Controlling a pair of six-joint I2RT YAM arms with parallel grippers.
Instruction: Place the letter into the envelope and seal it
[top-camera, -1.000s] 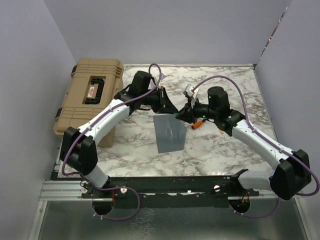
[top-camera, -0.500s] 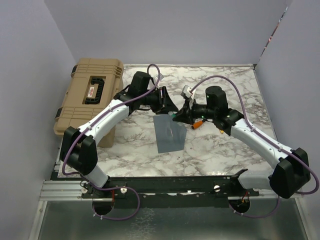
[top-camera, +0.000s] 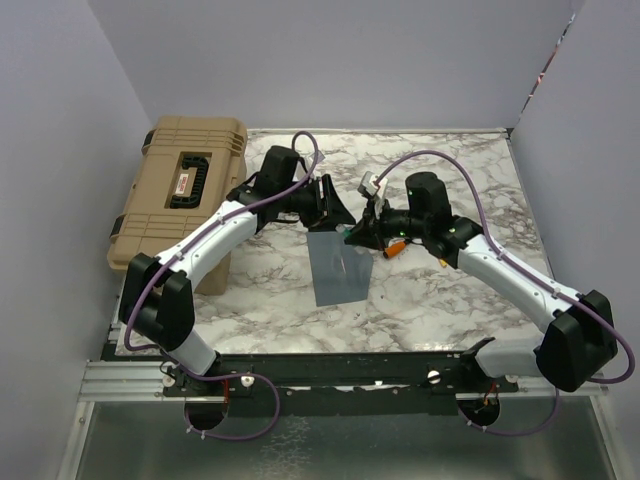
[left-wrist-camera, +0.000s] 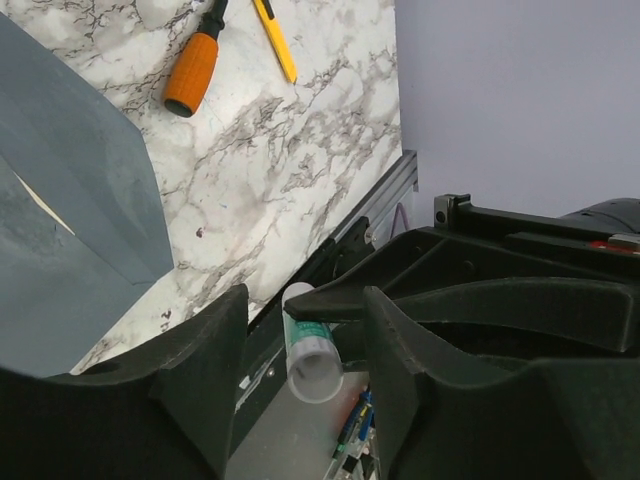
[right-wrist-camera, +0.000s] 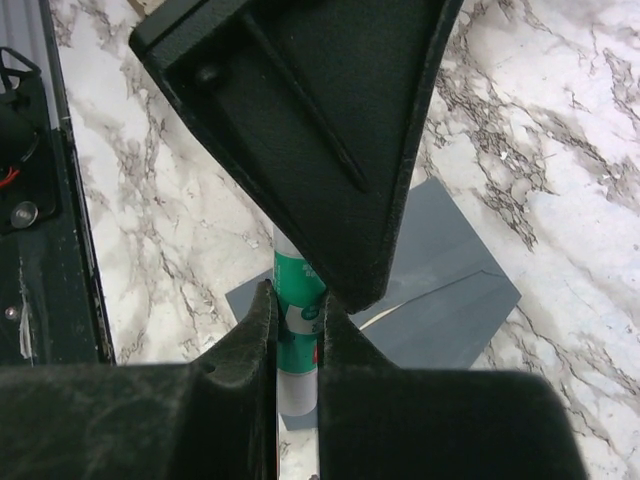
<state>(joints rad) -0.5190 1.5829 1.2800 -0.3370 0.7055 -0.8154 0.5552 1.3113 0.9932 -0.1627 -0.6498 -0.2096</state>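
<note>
Left arm (top-camera: 215, 235) and right arm (top-camera: 500, 270) are extended inward, tips almost met. Right gripper (right-wrist-camera: 297, 310) is clamped on a glue stick (left-wrist-camera: 312, 365). Left gripper (left-wrist-camera: 300, 320) jaws are parted either side of it.

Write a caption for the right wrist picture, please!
Right gripper pinches a green-and-white tube, grey envelope lying beyond.

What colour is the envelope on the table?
The envelope is grey-blue, clearest in the top view.
</note>
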